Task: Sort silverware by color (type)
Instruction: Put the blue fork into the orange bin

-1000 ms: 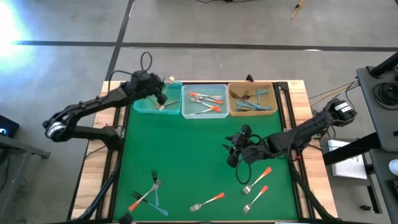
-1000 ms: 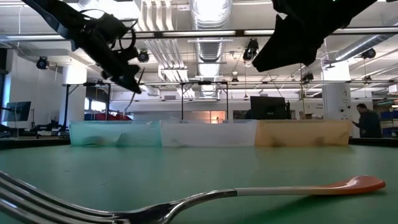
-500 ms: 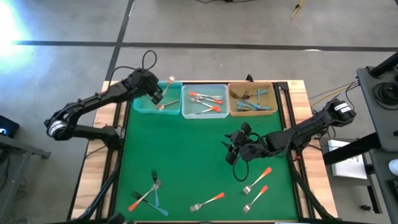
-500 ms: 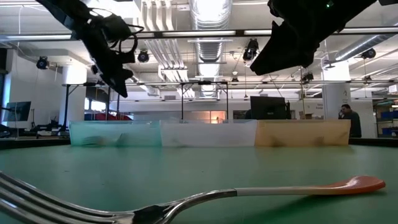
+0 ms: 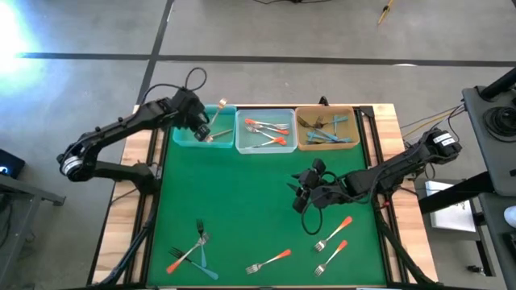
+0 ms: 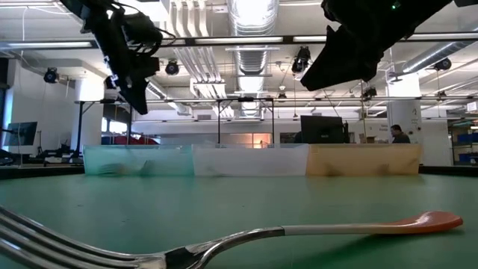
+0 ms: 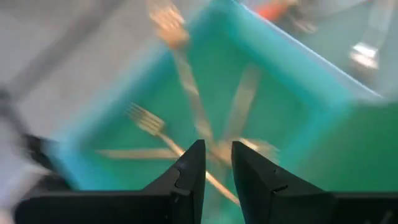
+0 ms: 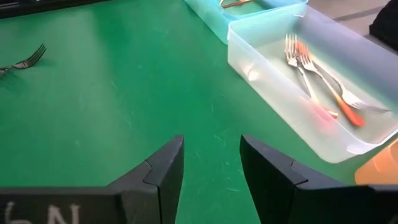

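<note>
Gold forks (image 7: 186,93) lie in the teal bin (image 5: 203,129) at the table's far edge; left gripper (image 5: 201,129) above, fingers narrowly parted, empty. Right gripper (image 5: 305,196) open mid-table; next, an orange-handled fork (image 5: 333,233).

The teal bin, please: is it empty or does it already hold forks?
Not empty: the teal bin holds several gold forks, seen crossed in the left wrist view.

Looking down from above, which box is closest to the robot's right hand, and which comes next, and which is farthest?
From the right hand, mid-table on the green mat:
1. The tan bin, at the row's right end, and the clear bin, in the middle: too close to call.
2. The teal bin, at the left end, farthest.
</note>
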`<state>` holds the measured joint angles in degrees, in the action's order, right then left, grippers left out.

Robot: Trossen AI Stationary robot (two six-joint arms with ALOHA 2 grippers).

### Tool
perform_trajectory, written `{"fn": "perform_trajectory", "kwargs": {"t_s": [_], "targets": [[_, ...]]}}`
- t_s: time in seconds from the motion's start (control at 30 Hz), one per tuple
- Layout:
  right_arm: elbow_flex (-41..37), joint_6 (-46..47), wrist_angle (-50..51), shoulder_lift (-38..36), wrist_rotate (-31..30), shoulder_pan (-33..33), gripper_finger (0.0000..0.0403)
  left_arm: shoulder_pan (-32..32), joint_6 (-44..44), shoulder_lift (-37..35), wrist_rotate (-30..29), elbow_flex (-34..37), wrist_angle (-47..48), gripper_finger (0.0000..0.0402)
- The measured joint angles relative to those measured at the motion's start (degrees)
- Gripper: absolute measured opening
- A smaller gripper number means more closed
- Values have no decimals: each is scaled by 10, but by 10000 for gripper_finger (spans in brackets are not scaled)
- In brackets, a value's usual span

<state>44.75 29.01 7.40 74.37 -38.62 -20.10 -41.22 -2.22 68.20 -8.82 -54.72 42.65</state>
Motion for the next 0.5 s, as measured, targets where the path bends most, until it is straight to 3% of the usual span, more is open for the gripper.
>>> {"fn": "perform_trajectory", "kwargs": {"t_s": [0.17,0.27,0.5], "targets": [[0,37,43,0,18,-3,150,33,79,-5,229,36,100,61],[0,54,82,4,18,-3,150,104,164,-20,338,98,114,62],[0,70,117,8,7,1,152,395,391,-49,334,194,106,62]]}}
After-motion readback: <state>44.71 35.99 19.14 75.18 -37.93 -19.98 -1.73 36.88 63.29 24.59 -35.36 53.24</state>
